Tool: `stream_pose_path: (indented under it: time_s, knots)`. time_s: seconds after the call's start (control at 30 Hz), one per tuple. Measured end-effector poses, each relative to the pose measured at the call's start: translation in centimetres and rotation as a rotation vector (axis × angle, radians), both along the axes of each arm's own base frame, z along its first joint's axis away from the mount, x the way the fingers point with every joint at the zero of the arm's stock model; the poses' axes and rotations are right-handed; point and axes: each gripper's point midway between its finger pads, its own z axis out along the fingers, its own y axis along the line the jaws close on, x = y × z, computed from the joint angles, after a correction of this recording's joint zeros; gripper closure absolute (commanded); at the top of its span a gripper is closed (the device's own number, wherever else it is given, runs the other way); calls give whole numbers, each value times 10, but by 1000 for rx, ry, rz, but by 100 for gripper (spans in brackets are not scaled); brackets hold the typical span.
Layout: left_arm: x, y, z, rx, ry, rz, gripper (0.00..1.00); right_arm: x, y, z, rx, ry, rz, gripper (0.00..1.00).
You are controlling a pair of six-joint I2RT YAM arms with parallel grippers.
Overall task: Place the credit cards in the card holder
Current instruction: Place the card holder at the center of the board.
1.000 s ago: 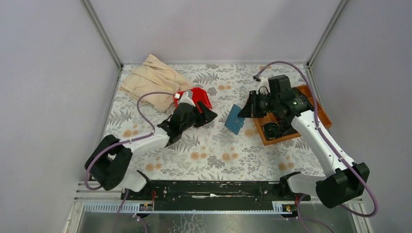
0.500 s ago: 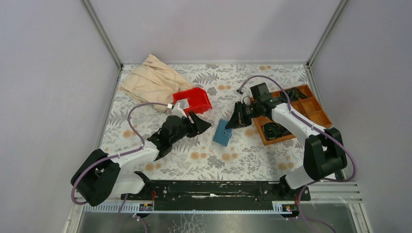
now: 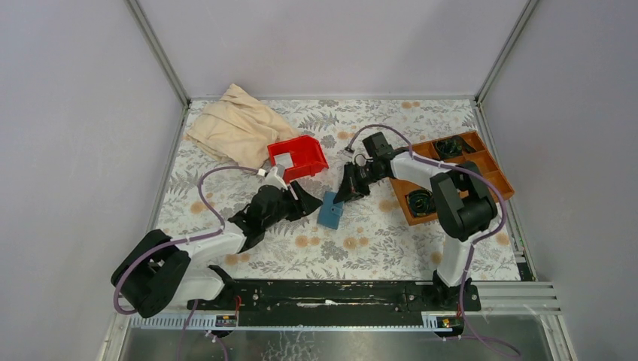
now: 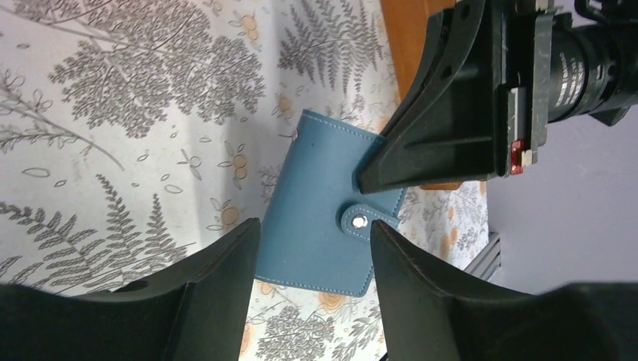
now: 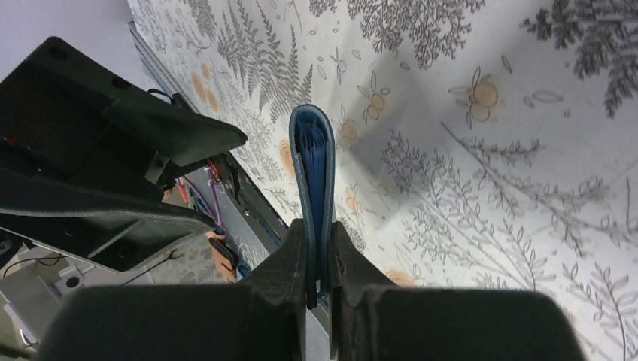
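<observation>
Top external view: card holder (image 3: 329, 210) near tabletop centre, snap fastened, one edge pinched by right gripper (image 3: 342, 194), jaws narrow. Left gripper (image 3: 305, 201) spread wide just beside holder, nothing held. Risks judged: thin edge grip slipped, holder twisted if tugged, fingers knocked together. Red bin (image 3: 297, 154) close on far side; more room toward near edge.

Matt, stitched, leather-like card holder (image 4: 316, 222), glossy red plastic bin (image 3: 313, 153)

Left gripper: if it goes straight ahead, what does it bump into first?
Probably the blue card holder, just ahead of the open left gripper and pinched by the right gripper. Depth is unclear.
</observation>
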Motion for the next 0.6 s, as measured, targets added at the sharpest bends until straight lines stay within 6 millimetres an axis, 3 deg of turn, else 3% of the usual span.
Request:
stream_pose_path:
  time_s: [0.2,0.33,0.6]
  knots:
    - [-3,6,-21,44,45,14,41,9,15,-15,0,26,29,98]
    - [-4,13,-37,92,84,36,43,17,21,-19,-7,14,49,78]
    - [-7,19,-64,154,143,54,45,35,21,-21,-80,-69,71,55]
